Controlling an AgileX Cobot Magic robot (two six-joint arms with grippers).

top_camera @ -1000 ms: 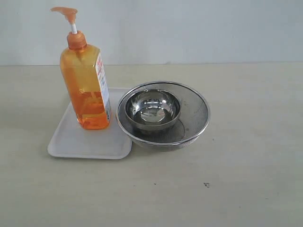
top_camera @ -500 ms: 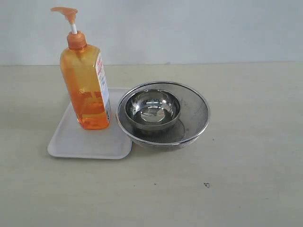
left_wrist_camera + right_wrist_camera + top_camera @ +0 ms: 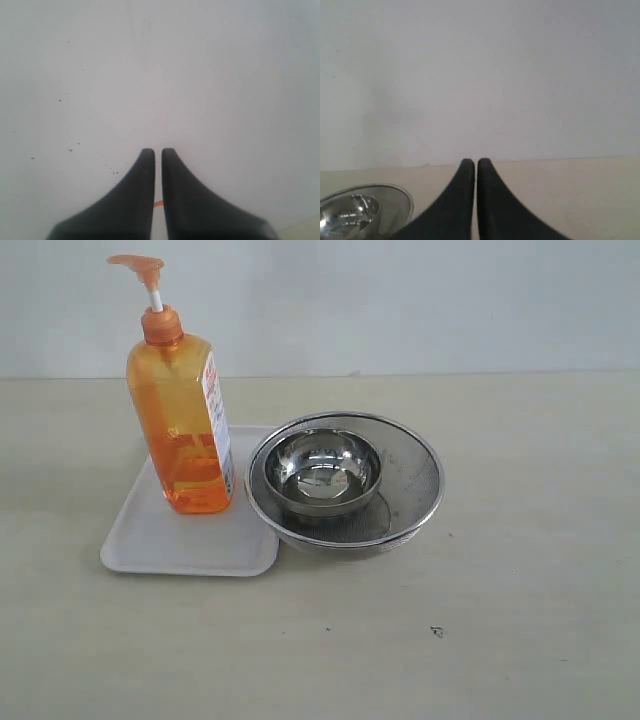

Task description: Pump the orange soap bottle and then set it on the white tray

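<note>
The orange soap bottle [image 3: 185, 430] stands upright on the white tray [image 3: 165, 545] with its pump head [image 3: 138, 261] raised, so I judge that the placing is done and little remains. Close against the tray, 1 mesh strainer [image 3: 418, 478] holds 1 smaller steel bowl [image 3: 322, 472], which looks empty. The left gripper [image 3: 157, 151] and the right gripper [image 3: 475, 162] both have their jaws pressed together on nothing; any further pump would call for 1 of them to come down on the head.

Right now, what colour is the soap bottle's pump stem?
White stem under an orange pump head; clearest in the exterior view.
</note>
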